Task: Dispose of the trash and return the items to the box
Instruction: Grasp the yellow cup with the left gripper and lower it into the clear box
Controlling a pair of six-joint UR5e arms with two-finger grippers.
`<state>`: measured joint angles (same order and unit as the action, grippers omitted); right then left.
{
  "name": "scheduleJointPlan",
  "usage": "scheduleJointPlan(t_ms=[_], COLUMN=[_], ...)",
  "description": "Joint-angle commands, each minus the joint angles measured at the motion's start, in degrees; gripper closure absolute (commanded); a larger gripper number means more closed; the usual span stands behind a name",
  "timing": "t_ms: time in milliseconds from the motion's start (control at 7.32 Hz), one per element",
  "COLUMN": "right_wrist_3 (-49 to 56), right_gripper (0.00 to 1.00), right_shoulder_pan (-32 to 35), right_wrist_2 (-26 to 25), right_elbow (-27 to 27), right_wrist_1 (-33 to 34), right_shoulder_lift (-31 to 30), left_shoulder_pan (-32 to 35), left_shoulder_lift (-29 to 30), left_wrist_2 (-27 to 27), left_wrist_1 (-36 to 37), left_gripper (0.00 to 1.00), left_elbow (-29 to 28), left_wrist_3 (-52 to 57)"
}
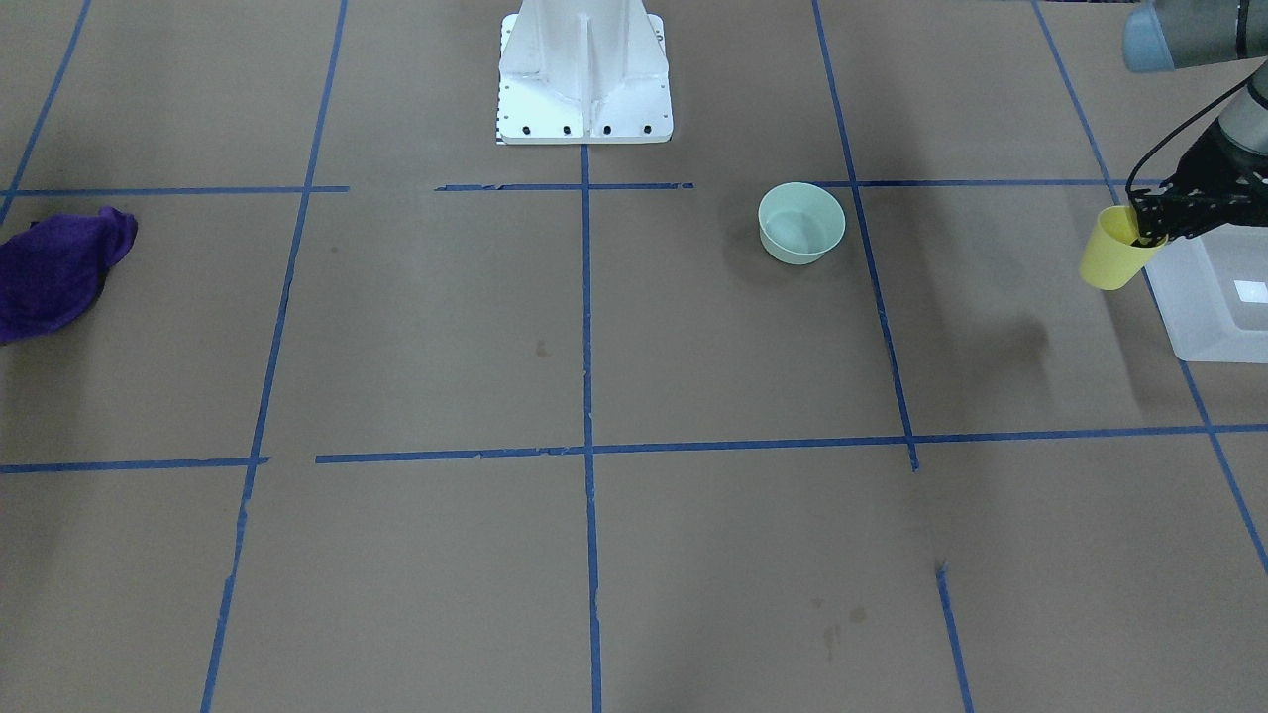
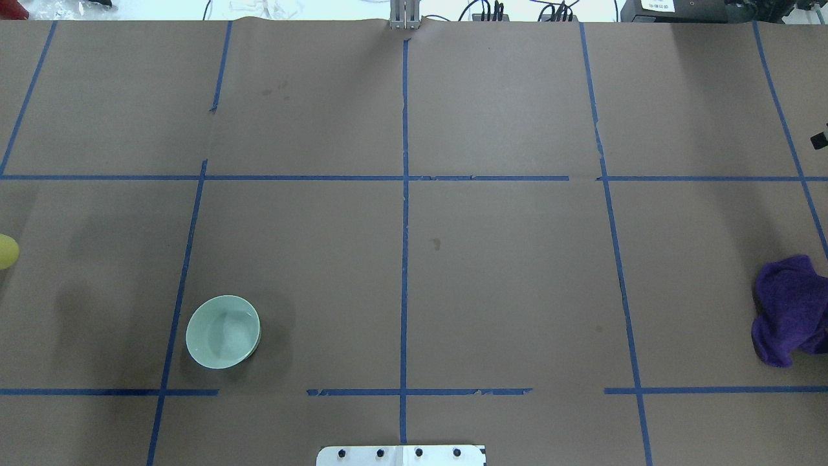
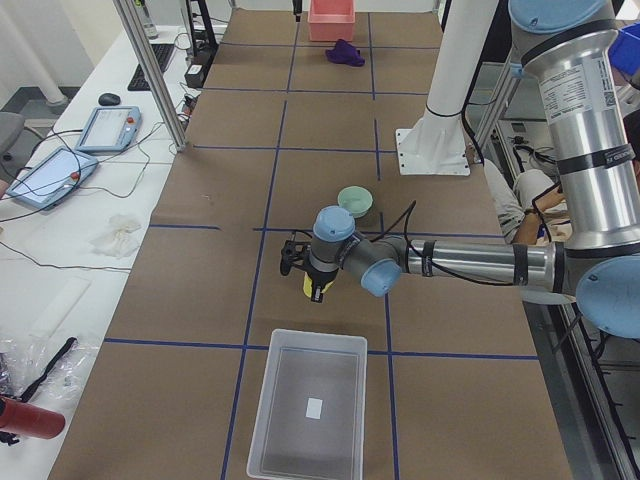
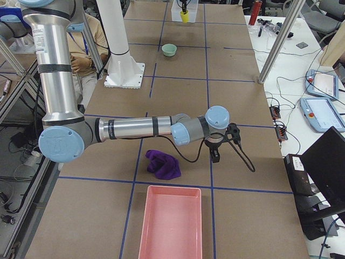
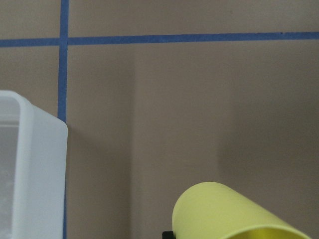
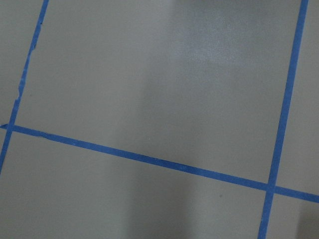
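- The left jaws clench the rim of the small tapered yellow plastic cup [image 1: 1109,253], one finger inside it, and hold it clear above the brown worktop [image 1: 693,347].
- The cup's long axis is tilted. Its open mouth is up at the jaws, and its narrow base points down and away from the bin.
- The translucent frosted-white rectangular plastic bin [image 1: 1204,342] stands just beside the jaws, and the cup hangs short of its wall.
- The low round pale mint-green bowl [image 1: 801,223] sits mouth-up, well apart from the jaws.
- The right jaws hang near a crumpled purple cloth [image 4: 163,163] and a pink tray [image 4: 171,221]. I cannot tell whether they are clenched or released.
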<state>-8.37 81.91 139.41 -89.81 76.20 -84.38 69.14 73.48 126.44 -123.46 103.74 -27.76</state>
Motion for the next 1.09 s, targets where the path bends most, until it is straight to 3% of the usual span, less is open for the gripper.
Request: scheduleJointPlan(t_ms=[0,137,273,547,683,957], right_wrist_3=[-2.69,-2.71,-2.79,-2.79,-2.79,-2.88], right_gripper=[0.00,0.00,0.00,0.00,0.00,0.00], right_shoulder_pan=[0.00,0.00,0.00,0.00,0.00,-0.61], right_wrist_2=[-0.01,-0.01,-0.01,0.16,0.16,0.16], right_elbow=[-0.72,-0.98,-1.07,-1.07,-1.85,-2.04], right_wrist_1=[-0.09,-0.09,-0.09,-0.09,-0.09,-0.09], right_shoulder_lift=[-0.08,-0.08,-0.08,-0.08,-0.25,-0.61], left_shoulder_pan=[20.95,26.86,28.57,28.50,26.15,20.71], left_shoulder_lift=[6.61,11.11,13.16,12.74,12.56,12.47], left_wrist_2=[1.36,1.36,1.44,3.01,9.12,13.99], left_wrist_1=[15.90,18.76,18.79,18.53,18.35,18.09], left_gripper=[1.00,1.00,1.00,1.00,1.00,1.00], left_elbow=[-8.14,-16.38,-22.56,-24.81,-25.34,-26.22], left_wrist_3=[34.46,44.62,48.37,41.18,38.85,38.22])
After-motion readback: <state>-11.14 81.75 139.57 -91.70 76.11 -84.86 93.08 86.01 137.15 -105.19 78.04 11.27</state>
